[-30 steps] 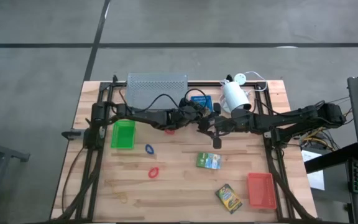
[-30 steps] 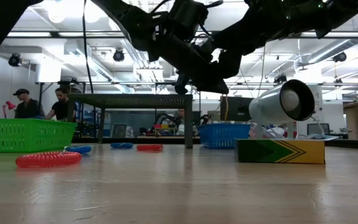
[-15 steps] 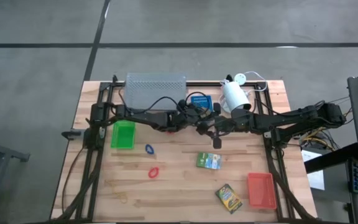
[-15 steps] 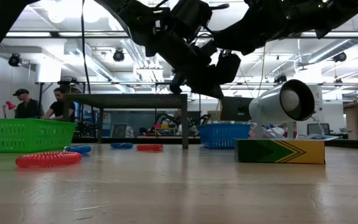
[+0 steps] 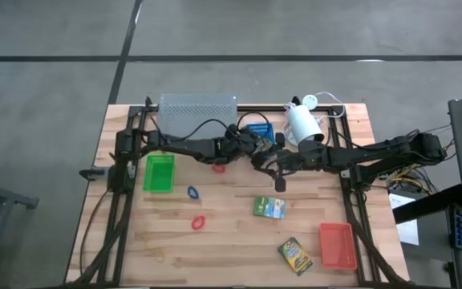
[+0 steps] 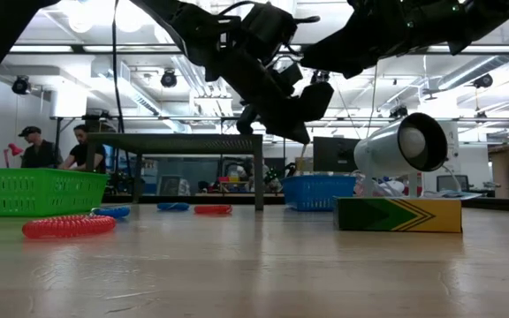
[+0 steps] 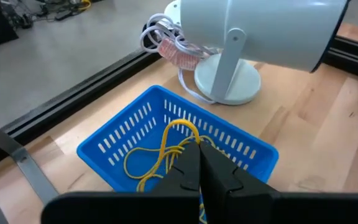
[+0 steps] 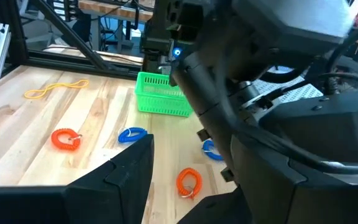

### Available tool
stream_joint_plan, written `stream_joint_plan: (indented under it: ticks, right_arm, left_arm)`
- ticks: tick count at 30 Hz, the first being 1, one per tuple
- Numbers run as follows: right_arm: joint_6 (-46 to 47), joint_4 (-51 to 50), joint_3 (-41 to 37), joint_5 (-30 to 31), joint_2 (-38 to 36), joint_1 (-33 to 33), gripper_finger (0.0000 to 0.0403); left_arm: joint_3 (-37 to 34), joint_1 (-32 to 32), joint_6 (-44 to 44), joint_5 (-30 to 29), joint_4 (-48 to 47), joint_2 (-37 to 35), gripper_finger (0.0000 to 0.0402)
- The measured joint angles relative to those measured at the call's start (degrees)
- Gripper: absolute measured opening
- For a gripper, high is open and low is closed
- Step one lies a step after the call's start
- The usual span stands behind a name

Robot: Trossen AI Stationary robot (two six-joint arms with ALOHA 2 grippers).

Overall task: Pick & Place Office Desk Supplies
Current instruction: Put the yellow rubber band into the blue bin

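Grey concrete floor point(image 5: 46, 96), wooden table point(image 5: 231, 241), ceiling lights point(image 6: 78, 18), two people point(image 6: 56, 146) behind

You are looking down on a wooden table point(image 5: 231, 249) standing on a grey concrete floor. A grey perforated metal shelf point(image 5: 197, 112) is sitting along its far edge, left of centre. A white lamp point(image 5: 303, 122) is resting at the far edge right of centre, its round base point(image 5: 310, 100) beneath its head and a white cable point(image 5: 331, 104) looping off toward the right. At table level you are seeing the lamp head point(image 6: 405, 146) facing forward. Two people point(image 6: 56, 148) are standing in the room beyond, at the far left.
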Motion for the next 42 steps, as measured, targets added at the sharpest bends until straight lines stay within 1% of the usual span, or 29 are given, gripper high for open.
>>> stream_joint_plan:
  ticks: [5,9,19,23,32,34,36,38,42]
  right_arm:
    - [0.0,0.0,0.0,0.0,0.0,0.0,0.0212]
    - [0.0,0.0,0.0,0.0,0.0,0.0,0.0212]
    - [0.1,0.0,0.0,0.0,0.0,0.0,0.0212]
    - [0.1,0.0,0.0,0.0,0.0,0.0,0.0212]
    - [0.1,0.0,0.0,0.0,0.0,0.0,0.0212]
    - [0.0,0.0,0.0,0.0,0.0,0.0,0.0212]
    - [0.0,0.1,0.0,0.0,0.0,0.0,0.0212]
    - [0.0,0.1,0.0,0.1,0.0,0.0,0.0212]
    - [0.1,0.0,0.0,0.2,0.0,0.0,0.0212]
  left_arm:
    - [0.0,0.6,2.4,0.9,-1.1,-0.1,0.0000]
    - [0.0,0.7,2.4,0.9,-3.4,-0.4,0.0000]
    - [-0.2,0.4,2.2,0.8,-0.6,-1.2,0.0000]
    - [0.1,-0.8,2.4,-1.1,-0.6,-2.1,0.0000]
    - [0.1,-5.3,1.1,-7.3,0.9,-2.4,0.0000]
    - [0.1,-6.0,0.0,-8.8,1.5,-2.4,0.0000]
    - [0.1,-6.3,-3.2,-10.1,1.6,-2.4,0.0000]
    - [-0.2,-6.4,-5.2,-10.7,1.7,-2.4,0.0000]
    - [-0.4,-6.5,-5.9,-10.7,1.3,-2.4,0.0000]
